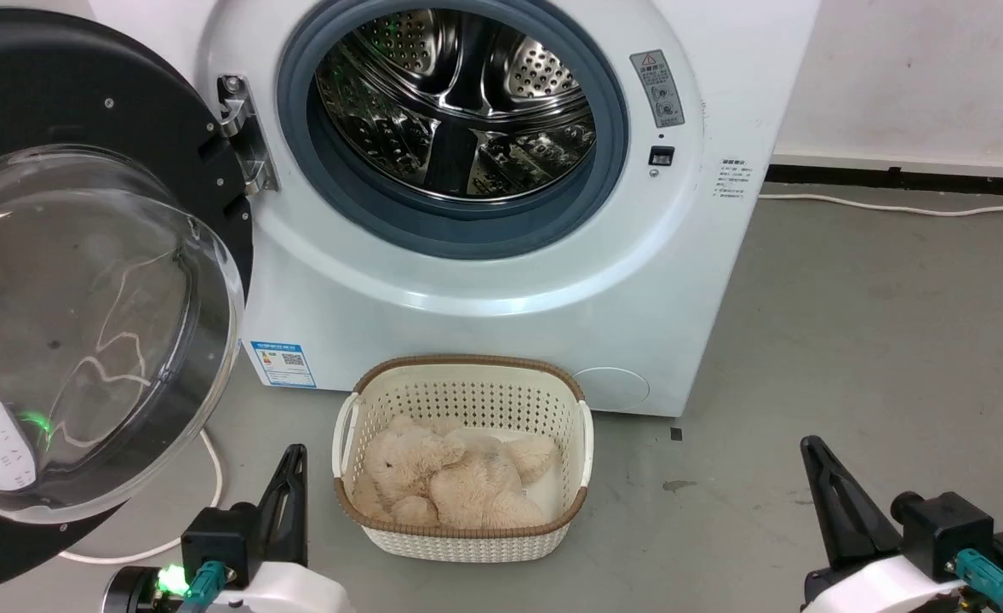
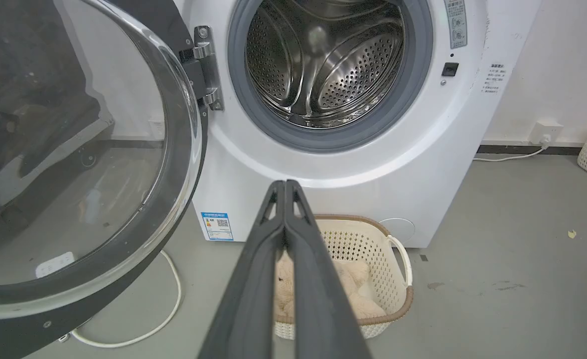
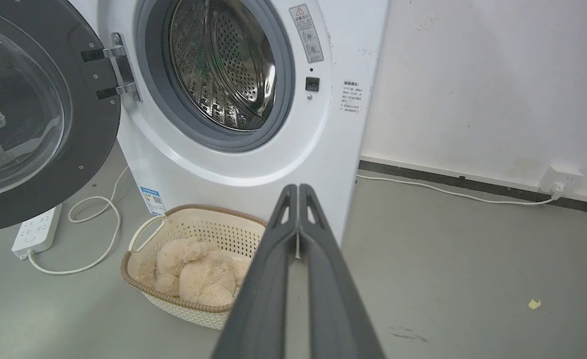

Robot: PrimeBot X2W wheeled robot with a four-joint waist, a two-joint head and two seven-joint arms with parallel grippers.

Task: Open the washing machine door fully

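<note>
Washing machine door (image 1: pixel 84 289) stands swung out wide at the left of the washing machine (image 1: pixel 484 306). It hangs on its metal hinge (image 1: pixel 242 136), with the inner face and bulging glass bowl turned toward the robot. The latch slot (image 1: pixel 661 156) on the right of the front is bare, nothing engaged. The steel drum (image 1: pixel 459 102) and blue-grey gasket (image 1: pixel 467 234) are fully exposed. Judgement: the door looks at or close to its full swing, so the task is done or needs one last nudge.

The left gripper (image 1: pixel 297 455) is low and near, with its two fingers pressed together and holding nothing. It sits just right of the door's lower edge but apart from it. The right gripper (image 1: pixel 812 451) is also low and near, at the far right, likewise closed and empty, well apart from the door. Both probably sit back so they stay out of the door's arc. Pinched-together fingers would also serve as a single pusher.

A cream basket (image 1: pixel 467 400) sits on the floor touching or just in front of the machine, below the drum mouth. It holds a beige plush toy (image 1: pixel 450 481), likely staged for loading.

A white cable (image 1: pixel 212 477) loops on the floor under the door to a power strip (image 3: pixel 37 232). Blue label (image 1: pixel 280 364) sits low on the machine's front, at the left.
</note>
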